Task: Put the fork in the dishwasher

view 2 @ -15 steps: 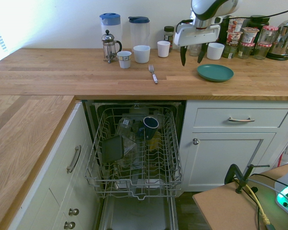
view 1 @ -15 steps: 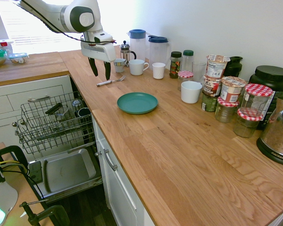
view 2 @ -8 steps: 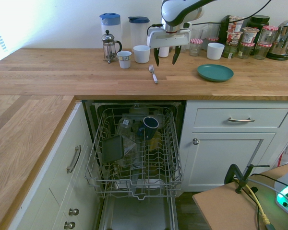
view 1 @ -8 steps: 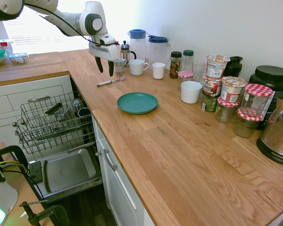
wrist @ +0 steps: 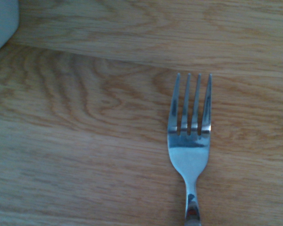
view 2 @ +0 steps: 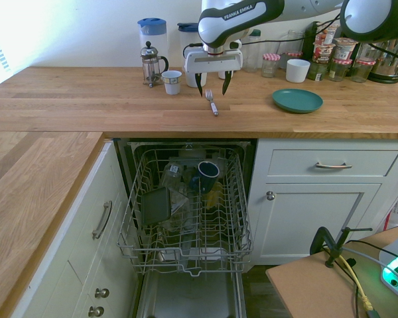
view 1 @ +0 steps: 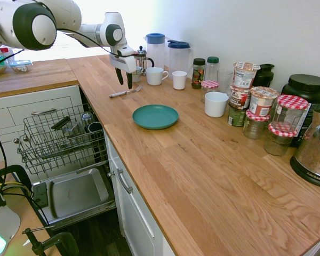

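Note:
The fork (view 1: pixel 125 92) (view 2: pixel 213 107) is a slim silver piece lying flat on the wooden counter, tines toward the wall. My gripper (view 1: pixel 125 84) (view 2: pixel 212 90) hangs open well above the fork's tine end, fingers pointing down, one on each side of it and holding nothing. From the wrist view I see the fork (wrist: pixel 189 150) close up, with its tines and neck on the wood grain. Below the counter edge the dishwasher stands open, its grey wire rack (view 1: pixel 58 138) (view 2: pixel 186 212) pulled out over the lowered door (view 1: pixel 74 194) (view 2: pixel 189 301).
A teal plate (view 1: pixel 155 116) (view 2: pixel 297 101) lies on the counter beside the fork. A French press (view 2: pixel 151 64), white mugs (view 1: pixel 156 76) and two pitchers (view 1: pixel 179 56) stand behind it. Jars crowd the counter's far end (view 1: pixel 261 114). The rack holds a dark mug (view 2: pixel 207 175) and other items.
The arm has swung from near the teal plate across to the fork and come down lower over its tines. The gripper has stayed open; the fork has not moved.

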Controlling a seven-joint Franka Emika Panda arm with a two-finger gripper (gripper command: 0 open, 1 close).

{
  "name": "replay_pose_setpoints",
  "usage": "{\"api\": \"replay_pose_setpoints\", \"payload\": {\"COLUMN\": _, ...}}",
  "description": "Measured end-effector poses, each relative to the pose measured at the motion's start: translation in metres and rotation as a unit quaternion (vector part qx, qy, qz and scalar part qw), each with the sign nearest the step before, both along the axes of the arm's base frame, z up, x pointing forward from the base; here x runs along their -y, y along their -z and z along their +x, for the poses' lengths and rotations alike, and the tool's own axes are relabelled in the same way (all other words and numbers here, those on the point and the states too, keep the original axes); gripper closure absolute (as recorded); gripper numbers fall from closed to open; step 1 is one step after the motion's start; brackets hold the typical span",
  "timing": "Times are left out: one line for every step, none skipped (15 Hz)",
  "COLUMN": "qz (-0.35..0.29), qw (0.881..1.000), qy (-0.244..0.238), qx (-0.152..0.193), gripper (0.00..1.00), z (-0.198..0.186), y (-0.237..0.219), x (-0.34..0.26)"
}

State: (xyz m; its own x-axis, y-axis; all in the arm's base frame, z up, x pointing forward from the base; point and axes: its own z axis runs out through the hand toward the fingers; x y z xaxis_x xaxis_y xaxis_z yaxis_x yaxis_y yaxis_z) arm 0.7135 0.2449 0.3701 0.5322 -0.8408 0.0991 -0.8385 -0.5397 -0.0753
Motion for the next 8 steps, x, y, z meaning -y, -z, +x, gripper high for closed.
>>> {"api": "replay_pose_setpoints", "payload": {"qz": 0.000, "qw": 1.000, "qy": 0.008, "qx": -0.004, "gripper": 0.00, "z": 0.003, "y": 0.002, "x": 0.001}}
{"api": "replay_pose_setpoints", "payload": {"qz": 0.000, "qw": 1.000, "qy": 0.013, "qx": -0.009, "gripper": 0.00, "z": 0.004, "y": 0.004, "x": 0.000}}
{"api": "replay_pose_setpoints", "payload": {"qz": 0.000, "qw": 1.000, "qy": 0.016, "qx": -0.017, "gripper": 0.00, "z": 0.005, "y": 0.007, "x": -0.001}}
{"api": "replay_pose_setpoints", "payload": {"qz": 0.000, "qw": 1.000, "qy": 0.016, "qx": -0.024, "gripper": 0.00, "z": 0.005, "y": 0.009, "x": -0.003}}
{"api": "replay_pose_setpoints", "payload": {"qz": 0.000, "qw": 0.999, "qy": 0.016, "qx": -0.029, "gripper": 0.00, "z": 0.006, "y": 0.011, "x": -0.006}}
{"api": "replay_pose_setpoints", "payload": {"qz": -0.001, "qw": 0.999, "qy": 0.015, "qx": -0.032, "gripper": 0.00, "z": 0.006, "y": 0.013, "x": -0.008}}
{"api": "replay_pose_setpoints", "payload": {"qz": -0.001, "qw": 0.999, "qy": 0.014, "qx": -0.034, "gripper": 0.00, "z": 0.007, "y": 0.015, "x": -0.011}}
{"api": "replay_pose_setpoints", "payload": {"qz": -0.001, "qw": 0.999, "qy": 0.014, "qx": -0.036, "gripper": 0.00, "z": 0.008, "y": 0.017, "x": -0.012}}
